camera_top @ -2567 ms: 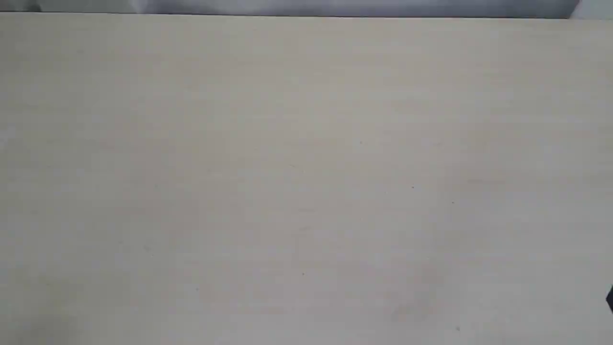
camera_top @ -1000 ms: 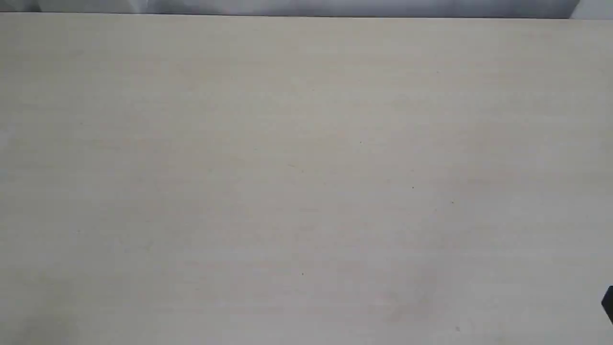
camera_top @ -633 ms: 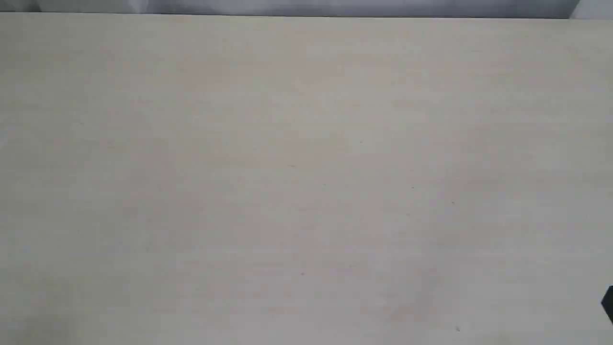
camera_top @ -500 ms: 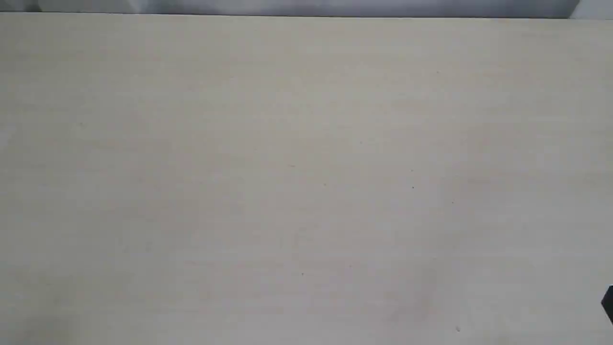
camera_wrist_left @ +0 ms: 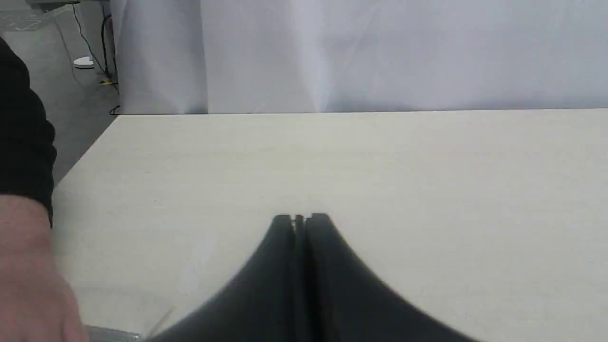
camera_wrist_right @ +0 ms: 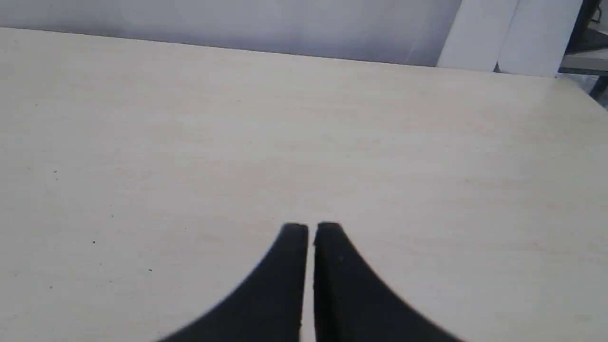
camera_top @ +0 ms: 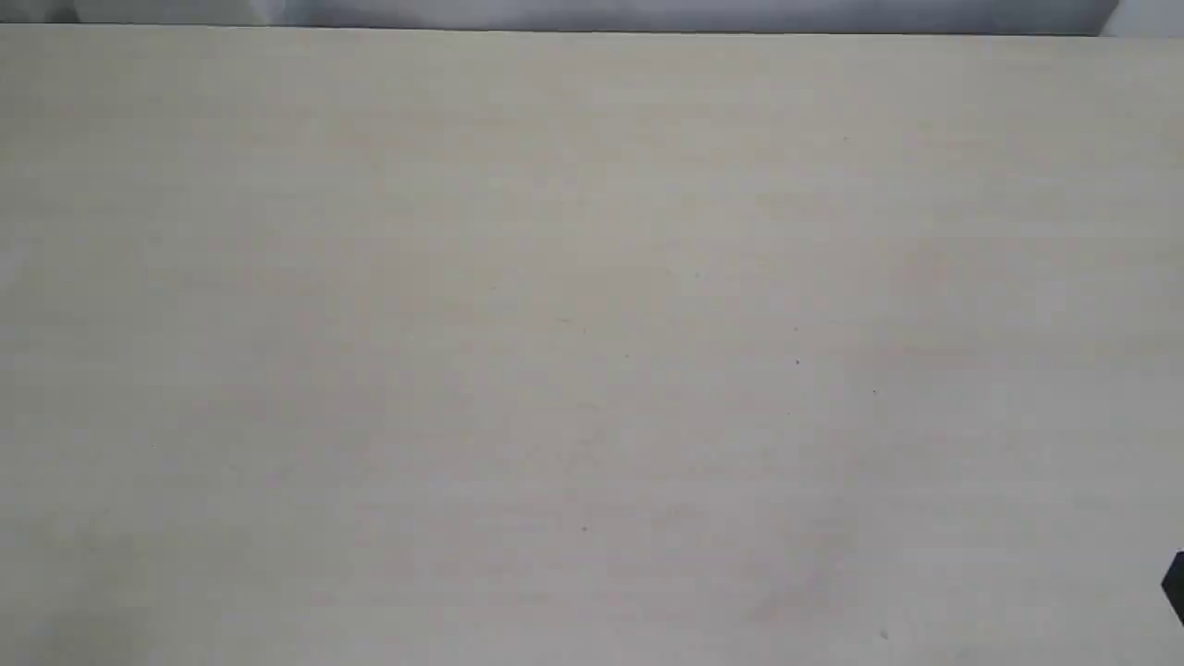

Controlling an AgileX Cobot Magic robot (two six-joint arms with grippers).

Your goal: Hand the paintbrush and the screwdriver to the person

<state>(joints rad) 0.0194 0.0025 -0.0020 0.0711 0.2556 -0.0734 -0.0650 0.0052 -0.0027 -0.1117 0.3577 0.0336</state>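
In the left wrist view my left gripper (camera_wrist_left: 300, 218) is shut with nothing between its fingers, well above the pale table (camera_wrist_left: 380, 161). The person's bare hand (camera_wrist_left: 28, 280) with a dark sleeve cuff (camera_wrist_left: 23, 142) is at the table's corner beside that gripper. A sliver of silver-grey metal (camera_wrist_left: 114, 336) shows next to the hand; I cannot tell what it is. My right gripper (camera_wrist_right: 311, 229) is shut too, holding nothing, over bare table. The paintbrush's handle and bristles and the screwdriver are out of view.
The exterior view holds only the table top (camera_top: 592, 333), its far edge against a grey-white curtain (camera_top: 592, 14), and a small black piece of the right arm (camera_top: 1175, 585) at the right border. Floor and cables (camera_wrist_left: 90, 61) lie beyond the table's corner.
The black piece at the right border has come slightly further into the exterior view than 2.6 s ago. Nothing else has moved.
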